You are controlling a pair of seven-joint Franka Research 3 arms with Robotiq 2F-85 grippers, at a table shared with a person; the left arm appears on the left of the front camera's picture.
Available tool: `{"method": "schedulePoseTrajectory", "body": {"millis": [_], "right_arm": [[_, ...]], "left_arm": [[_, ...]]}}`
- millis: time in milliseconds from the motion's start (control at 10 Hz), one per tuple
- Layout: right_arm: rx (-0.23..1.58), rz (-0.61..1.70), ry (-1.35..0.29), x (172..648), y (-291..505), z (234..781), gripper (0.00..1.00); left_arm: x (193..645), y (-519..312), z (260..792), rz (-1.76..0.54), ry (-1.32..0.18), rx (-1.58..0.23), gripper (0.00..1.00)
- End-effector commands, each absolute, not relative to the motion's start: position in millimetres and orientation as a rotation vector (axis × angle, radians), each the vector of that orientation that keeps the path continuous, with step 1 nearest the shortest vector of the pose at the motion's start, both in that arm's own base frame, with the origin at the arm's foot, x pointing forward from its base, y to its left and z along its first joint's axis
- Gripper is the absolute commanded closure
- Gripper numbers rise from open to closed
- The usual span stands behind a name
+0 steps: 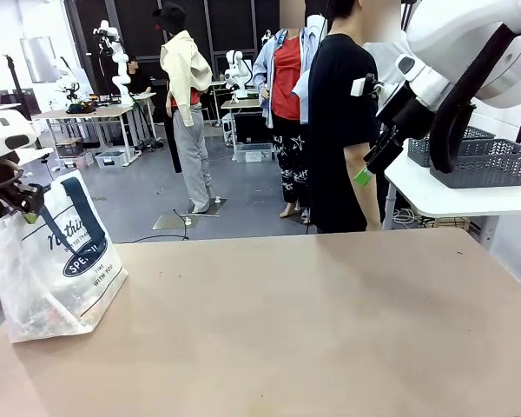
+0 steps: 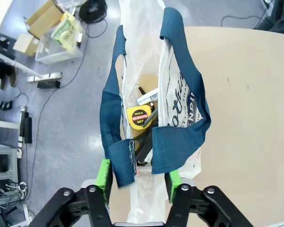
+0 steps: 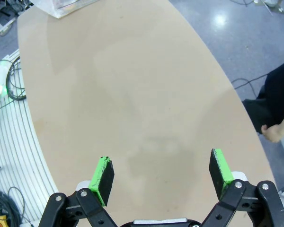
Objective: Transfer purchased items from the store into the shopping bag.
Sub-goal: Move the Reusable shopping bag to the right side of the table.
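At the surface's (image 1: 313, 330) left edge the shopping bag (image 1: 56, 261) stands, its navy handles (image 2: 175, 146) pinched between the left gripper's (image 2: 138, 178) fingers. Inside lie a yellow tape measure (image 2: 139, 117) and a white-and-blue marker (image 2: 147, 97) (other contents unclear). The right gripper (image 3: 161, 172) hangs above the surface's bare right side, fingers spread wide, near the person (image 1: 343, 122).
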State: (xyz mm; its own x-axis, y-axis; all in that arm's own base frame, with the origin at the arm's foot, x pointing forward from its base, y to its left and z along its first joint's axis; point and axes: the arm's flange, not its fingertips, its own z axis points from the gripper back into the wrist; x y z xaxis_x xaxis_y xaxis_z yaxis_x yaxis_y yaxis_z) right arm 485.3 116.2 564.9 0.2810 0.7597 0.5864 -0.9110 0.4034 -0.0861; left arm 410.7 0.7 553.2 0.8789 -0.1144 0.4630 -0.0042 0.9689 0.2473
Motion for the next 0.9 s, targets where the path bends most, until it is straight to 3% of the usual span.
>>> {"method": "schedulePoseTrajectory", "body": {"millis": [0, 500, 800], "right_arm": [[0.285, 1.132, -0.583, 484.3, 117.7, 567.4, 0.0], [0.285, 1.132, -0.583, 484.3, 117.7, 567.4, 0.0], [0.285, 1.132, -0.583, 484.3, 117.7, 567.4, 0.0]], "left_arm": [[406.7, 1.7, 569.2, -0.09, -0.48, 0.245, 0.0], [406.6, 0.4, 611.5, -0.305, -0.48, 0.112, 0.0], [412.7, -17.3, 636.8, -0.653, -0.543, -0.086, 0.0]]}}
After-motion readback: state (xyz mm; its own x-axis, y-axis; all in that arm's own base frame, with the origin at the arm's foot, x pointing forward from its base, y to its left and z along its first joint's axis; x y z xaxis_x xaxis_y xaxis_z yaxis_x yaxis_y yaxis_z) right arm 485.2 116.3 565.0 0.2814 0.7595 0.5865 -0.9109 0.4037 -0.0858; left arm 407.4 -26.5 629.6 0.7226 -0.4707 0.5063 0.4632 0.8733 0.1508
